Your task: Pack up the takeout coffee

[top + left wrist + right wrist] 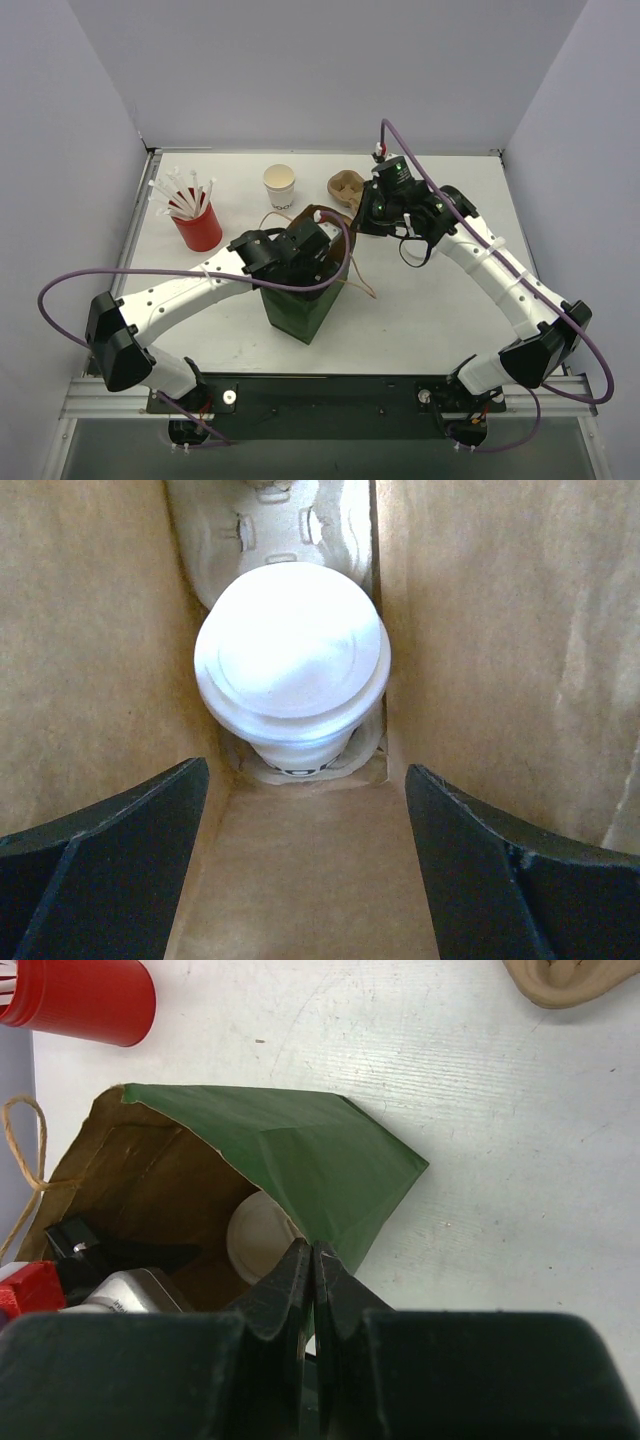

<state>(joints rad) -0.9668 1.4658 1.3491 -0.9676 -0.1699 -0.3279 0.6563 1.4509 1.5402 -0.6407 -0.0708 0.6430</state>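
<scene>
The takeout coffee point(290, 665), a white paper cup with a white lid on and dark print low on its side, stands in a pulp carrier point(270, 520) at the bottom of the green paper bag point(300, 312). My left gripper point(305, 815) is down inside the bag, above the cup, open, with nothing between its fingers. My right gripper point(313, 1252) is shut on the bag's green rim point(320, 1160) and holds the mouth apart. In the right wrist view the lid point(260, 1235) shows through the opening. From above, the left gripper point(300, 250) hides the bag's inside.
An open white paper cup point(280, 186) with dark print stands at the back. A brown pulp carrier piece point(345, 187) lies beside it. A red cup of white straws point(196, 226) stands at the left. The bag's twine handles point(355, 275) hang outward.
</scene>
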